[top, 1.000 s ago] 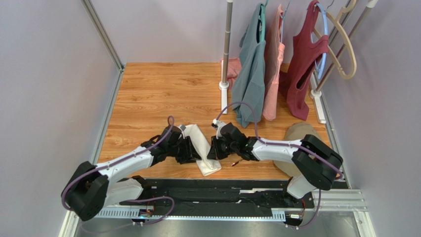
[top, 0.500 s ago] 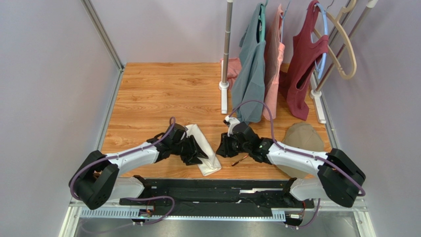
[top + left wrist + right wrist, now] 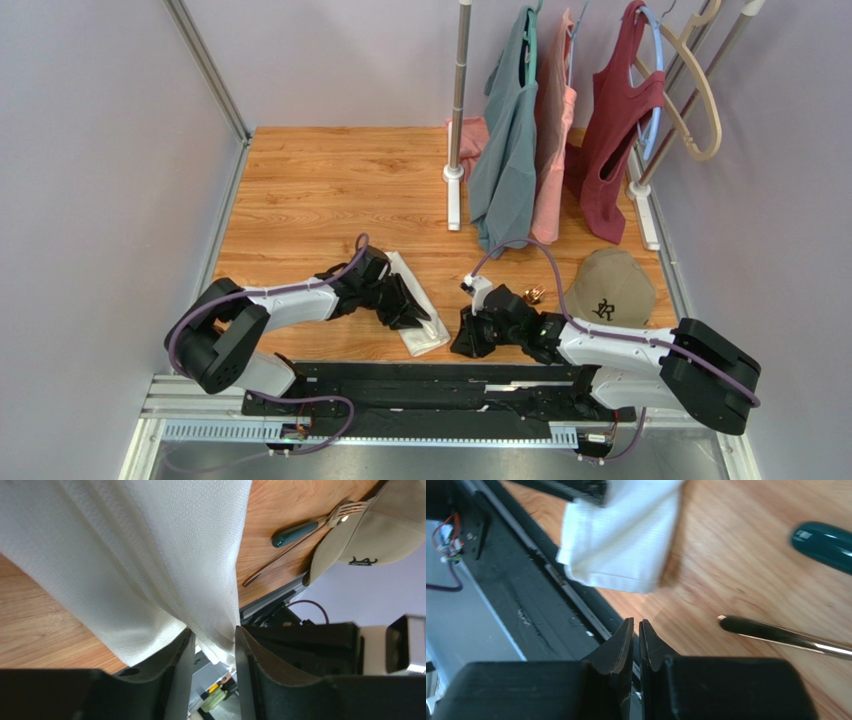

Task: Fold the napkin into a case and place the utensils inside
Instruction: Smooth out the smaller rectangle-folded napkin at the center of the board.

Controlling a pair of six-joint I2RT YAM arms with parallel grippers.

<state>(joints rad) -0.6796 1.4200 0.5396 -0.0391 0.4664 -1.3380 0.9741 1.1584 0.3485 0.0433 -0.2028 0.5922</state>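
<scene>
Two utensils [image 3: 531, 293] are seen on the bench [image 3: 320, 190], both outside the napkin [image 3: 425, 325]. A fork [image 3: 300, 530] lies with its tines at the brim of the cap [image 3: 610, 290]; whether they are under it cannot be told. A slim piece [image 3: 776, 635] lies just beside the fork.

The napkin is laid as a folded strip near the bench's near edge. Its lower end is taken between the fingers [image 3: 182, 655] of the left hand [image 3: 405, 305] but is not yet clamped. The right hand [image 3: 636, 635] is clenched on nothing and is held low over the near edge, between the napkin and the utensils.

Risks, as judged:
- The fold can be undone if the cloth is tugged or lifted by the left hand, since only loose layers would be held.
- The napkin end can be dragged off the edge onto the black rail, because it sits so close to it.
- The slim piece lies flat on smooth wood. If it is pinched off-centre it can be skidded toward the rail or spun away.
- If the right hand is not opened before it is lowered, the utensil gets pushed, not picked.
- The cap may be dragged along when the fork is pulled.
- The pocket mouth is not shown, so a missed insertion is possible.
- The two hands are near each other, so a knock during insertion is likely if the paths are crossed.
</scene>
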